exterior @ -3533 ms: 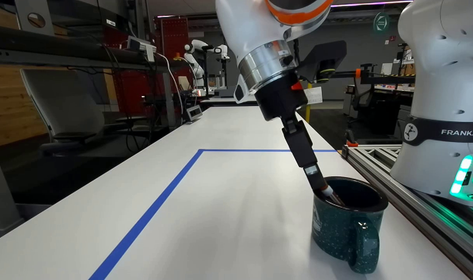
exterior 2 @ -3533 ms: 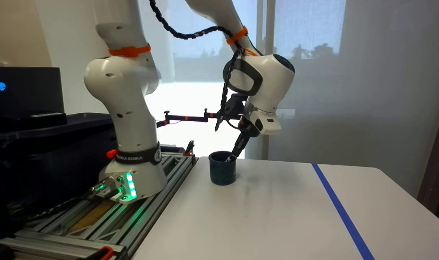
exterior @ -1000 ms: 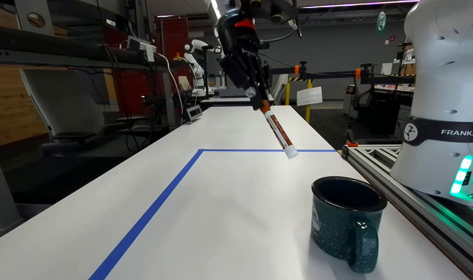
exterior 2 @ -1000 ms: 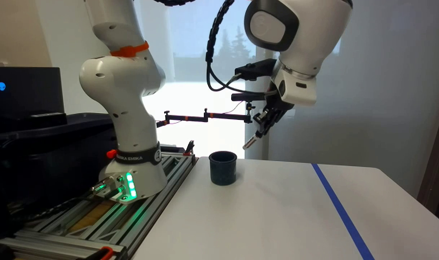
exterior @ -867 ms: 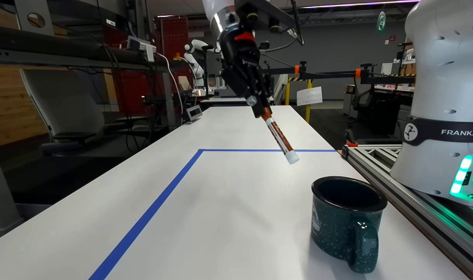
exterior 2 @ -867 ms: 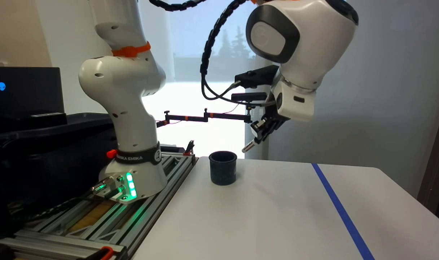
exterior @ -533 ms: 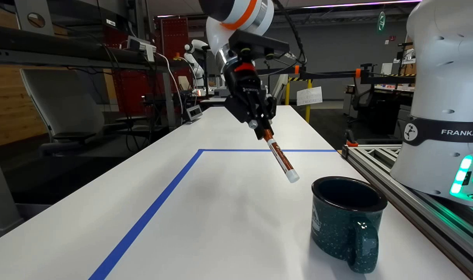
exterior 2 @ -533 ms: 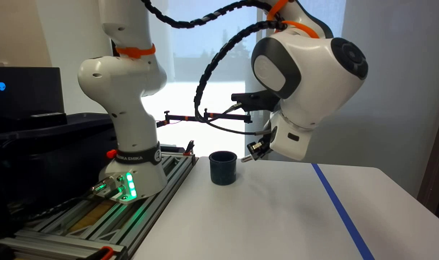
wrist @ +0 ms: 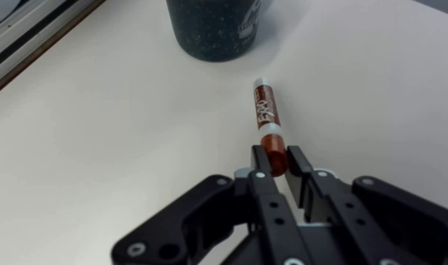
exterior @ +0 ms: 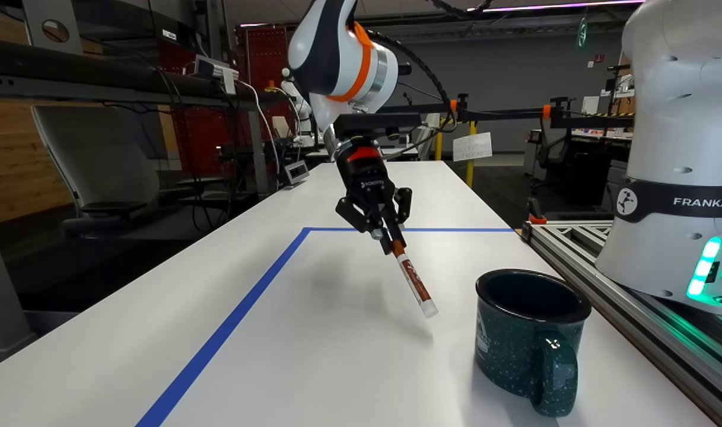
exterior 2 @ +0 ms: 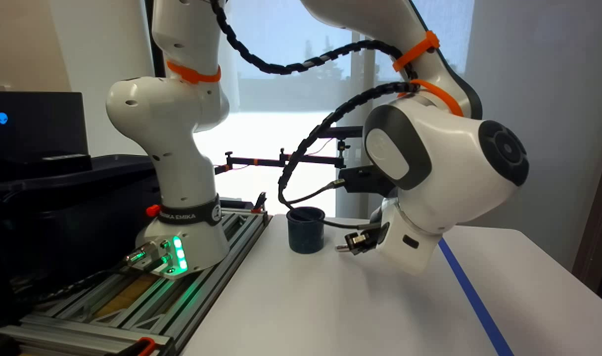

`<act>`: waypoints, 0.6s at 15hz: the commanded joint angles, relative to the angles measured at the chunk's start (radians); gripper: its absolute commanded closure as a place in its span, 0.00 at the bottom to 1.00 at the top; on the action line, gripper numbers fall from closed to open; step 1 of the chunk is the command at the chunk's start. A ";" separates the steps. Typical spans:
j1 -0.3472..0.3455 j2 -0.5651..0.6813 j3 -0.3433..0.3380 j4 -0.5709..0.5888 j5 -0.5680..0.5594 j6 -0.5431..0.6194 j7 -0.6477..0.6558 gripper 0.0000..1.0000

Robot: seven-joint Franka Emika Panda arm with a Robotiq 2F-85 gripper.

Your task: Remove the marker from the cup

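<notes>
Counter [exterior 2: 330, 306]: white, across the lower part of both exterior views and most of the wrist view.
Arm [exterior 2: 162, 118]: white, its base at left in an exterior view, its far end bent down right of centre.
Gripper [wrist: 279, 158]: black, at the bottom of the wrist view, two fingertips [wrist: 261, 160] pinching one end of the marker [wrist: 267, 106]; in an exterior view it hangs tilted near the middle of the frame.
Cup [exterior: 512, 350]: dark teal, speckled, upright on the counter, at lower right in an exterior view with the handle [exterior: 565, 379] turned toward the bottom edge; cut off by the top edge of the wrist view. A thin black cable [exterior 2: 340, 226] passes in front of it in an exterior view.
Marker: outside the cup, near it and apart from it, held above the counter; from the fingertips it slants toward the lower right in an exterior view and runs toward the top of the wrist view, with EXPO lettered on its red-brown body.
Cap [wrist: 273, 143]: red-brown, the end between the fingertips.
Tip [exterior: 429, 308]: whitish, the free end, the part of the marker nearest the cup.
</notes>
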 commanded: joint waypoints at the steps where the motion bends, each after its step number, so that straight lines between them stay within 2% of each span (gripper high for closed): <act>1: -0.001 0.094 -0.002 0.055 0.005 0.046 0.041 0.95; 5: 0.001 0.152 -0.001 0.076 -0.001 0.122 0.044 0.95; 9: 0.011 0.116 0.011 0.039 -0.007 0.208 0.024 0.95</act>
